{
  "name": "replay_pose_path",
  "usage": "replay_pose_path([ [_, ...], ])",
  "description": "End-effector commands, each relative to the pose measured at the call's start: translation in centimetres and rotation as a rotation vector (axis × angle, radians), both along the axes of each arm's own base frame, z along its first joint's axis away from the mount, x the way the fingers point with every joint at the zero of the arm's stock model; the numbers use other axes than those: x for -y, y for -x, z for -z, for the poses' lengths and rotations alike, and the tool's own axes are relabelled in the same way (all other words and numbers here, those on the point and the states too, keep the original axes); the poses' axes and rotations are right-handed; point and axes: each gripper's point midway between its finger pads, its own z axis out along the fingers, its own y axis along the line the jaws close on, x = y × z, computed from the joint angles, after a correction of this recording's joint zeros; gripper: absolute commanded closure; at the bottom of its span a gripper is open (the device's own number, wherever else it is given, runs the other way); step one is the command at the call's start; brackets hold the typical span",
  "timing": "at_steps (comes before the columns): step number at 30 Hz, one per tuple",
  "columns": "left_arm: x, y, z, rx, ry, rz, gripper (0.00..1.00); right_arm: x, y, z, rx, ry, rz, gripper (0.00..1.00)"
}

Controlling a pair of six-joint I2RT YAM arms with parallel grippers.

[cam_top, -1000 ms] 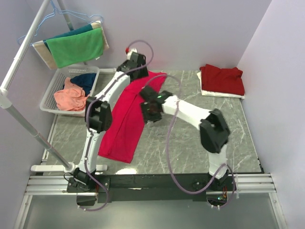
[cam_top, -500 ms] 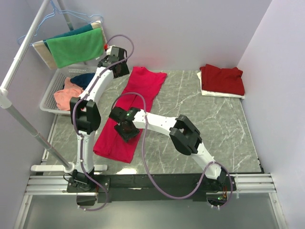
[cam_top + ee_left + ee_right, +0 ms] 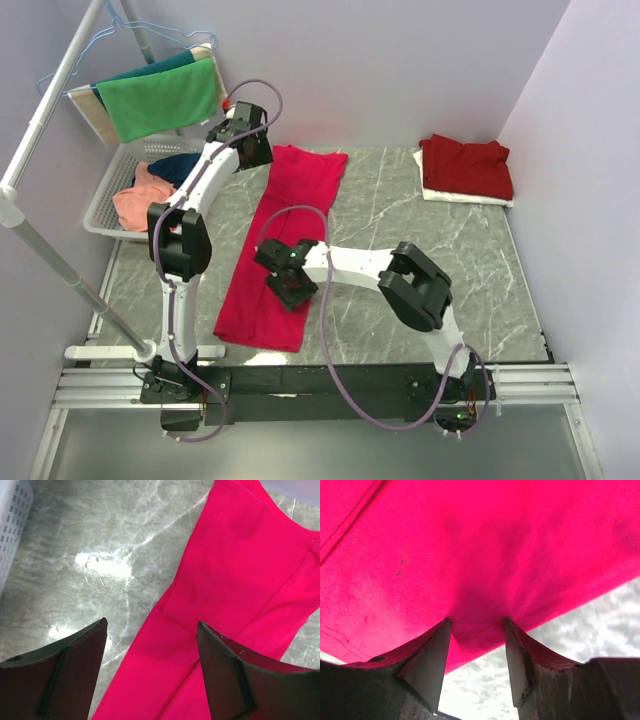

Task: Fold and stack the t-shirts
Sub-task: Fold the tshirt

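The bright pinkish-red cotton t-shirt (image 3: 285,235) lies stretched as a long narrow band on the grey marbled table (image 3: 450,270), running from the middle of the far edge down towards the near edge left of centre. It looks already doubled lengthwise, so the arms appear set at opposite ends to square it up for the crosswise folds. The left gripper (image 3: 248,140) hovers by the far-left corner, just beside the shirt's far end. Its dark fingers (image 3: 75,677) are spread wide with nothing between them, and only bare table and the shirt's left edge show below, which suits a descent onto that end. The right gripper (image 3: 290,285) is low over the shirt's right edge near the near end. Its fingers (image 3: 432,660) stand about half apart with their tips down at the cloth just inside the hem, straddling flat fabric, and nothing looks pinched. This placement would let it pin or pick up that edge. The shirt's surface is smooth and matte, with a faint lengthwise seam and a crease. A darker maroon-red t-shirt (image 3: 465,165) lies folded in the far-right corner, likely the start of the stack. A salmon-orange shirt (image 3: 140,205) and a navy one (image 3: 180,170) wait in the white mesh basket (image 3: 105,215) off the left edge.
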Motion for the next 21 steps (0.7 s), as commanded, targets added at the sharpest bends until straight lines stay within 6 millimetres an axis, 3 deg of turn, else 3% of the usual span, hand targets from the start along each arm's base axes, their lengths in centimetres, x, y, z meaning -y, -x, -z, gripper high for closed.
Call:
replay_pose_path([
  [1, 0.7, 0.7, -1.7, 0.013, 0.033, 0.056, 0.23, 6.4, 3.2, 3.0, -0.090, 0.186, 0.047, 0.46],
  [10, 1.3, 1.6, -1.3, -0.020, 0.054, 0.093, 0.22, 13.7, 5.9, 4.0, -0.103, 0.313, 0.118, 0.48],
  [16, 2.0, 1.5, -0.7, -0.036, 0.078, 0.120, 0.22, 16.1, 6.4, 4.0, -0.140, 0.303, 0.201, 0.50],
  [21, 2.2, 1.8, 0.7, -0.081, 0.084, 0.113, 0.24, 16.9, 5.9, 3.5, -0.101, 0.319, 0.198, 0.50],
])
